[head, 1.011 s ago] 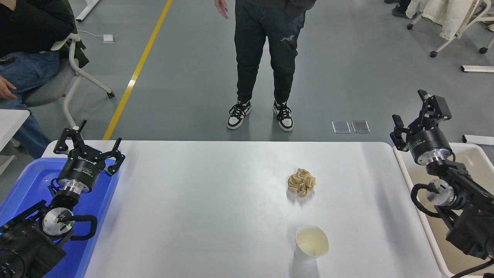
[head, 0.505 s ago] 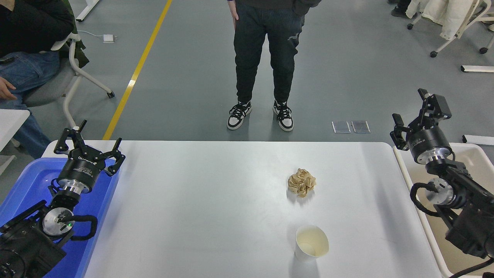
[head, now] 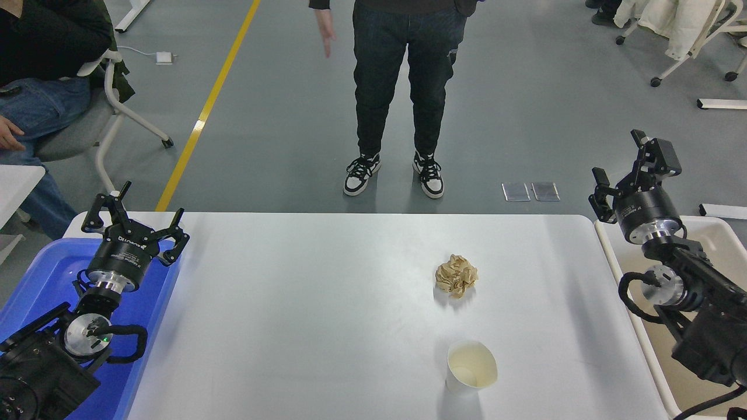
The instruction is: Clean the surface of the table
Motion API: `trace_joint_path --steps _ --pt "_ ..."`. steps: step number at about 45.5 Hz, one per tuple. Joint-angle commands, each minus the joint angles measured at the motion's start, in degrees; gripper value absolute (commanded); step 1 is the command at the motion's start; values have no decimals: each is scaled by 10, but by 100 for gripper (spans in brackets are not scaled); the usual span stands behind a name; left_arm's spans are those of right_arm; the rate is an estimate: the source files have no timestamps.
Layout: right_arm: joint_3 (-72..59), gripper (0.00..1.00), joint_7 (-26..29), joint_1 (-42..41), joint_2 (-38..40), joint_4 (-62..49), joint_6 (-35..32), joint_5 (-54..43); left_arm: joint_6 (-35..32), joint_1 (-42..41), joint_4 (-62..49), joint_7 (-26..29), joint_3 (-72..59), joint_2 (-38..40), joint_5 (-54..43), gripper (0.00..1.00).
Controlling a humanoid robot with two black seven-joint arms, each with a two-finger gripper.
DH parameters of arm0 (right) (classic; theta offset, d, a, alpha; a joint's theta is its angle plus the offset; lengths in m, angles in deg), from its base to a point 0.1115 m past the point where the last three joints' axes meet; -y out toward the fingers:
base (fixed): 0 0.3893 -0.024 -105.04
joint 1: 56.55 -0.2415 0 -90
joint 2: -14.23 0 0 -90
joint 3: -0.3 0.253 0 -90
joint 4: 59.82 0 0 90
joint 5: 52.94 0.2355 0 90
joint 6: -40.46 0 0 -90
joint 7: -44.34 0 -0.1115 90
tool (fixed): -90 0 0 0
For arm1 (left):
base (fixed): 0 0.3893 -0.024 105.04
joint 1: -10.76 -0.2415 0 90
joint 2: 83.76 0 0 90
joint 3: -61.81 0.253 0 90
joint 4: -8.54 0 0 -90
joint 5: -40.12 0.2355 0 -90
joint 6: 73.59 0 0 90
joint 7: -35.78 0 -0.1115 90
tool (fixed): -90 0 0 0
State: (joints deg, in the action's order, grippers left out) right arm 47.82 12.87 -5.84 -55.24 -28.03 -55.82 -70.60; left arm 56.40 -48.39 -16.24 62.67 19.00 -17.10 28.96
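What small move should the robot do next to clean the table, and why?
Probably the right gripper, open and empty above the beige tub, should swing left and down toward the crumpled brown paper. That paper and the paper cup lie loose on the table surface, closer to the right arm; the left gripper is parked over the blue tub.

A single head view looks forward and down from high on the robot's side, taking in the whole white table (head: 327,326), both arms at the lower corners, and grey floor (head: 525,87) beyond.
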Motion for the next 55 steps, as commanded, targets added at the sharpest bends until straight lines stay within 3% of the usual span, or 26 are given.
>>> trace_joint_path --steps 1,21,29,40,55 --pt "-1 99 2 -10 0 2 5 0 0 0 0 0 0 0 0 100" --pt "-2 99 8 -5 0 5 14 1 2 0 0 0 0 0 0 100" --pt "-1 99 99 -12 10 23 26 1 2 0 0 0 0 0 0 100" --pt "-13 99 160 -3 87 149 27 -3 2 0 0 0 0 0 0 100" --pt "-185 99 211 -63 260 372 18 -54 2 0 0 0 0 0 0 100"
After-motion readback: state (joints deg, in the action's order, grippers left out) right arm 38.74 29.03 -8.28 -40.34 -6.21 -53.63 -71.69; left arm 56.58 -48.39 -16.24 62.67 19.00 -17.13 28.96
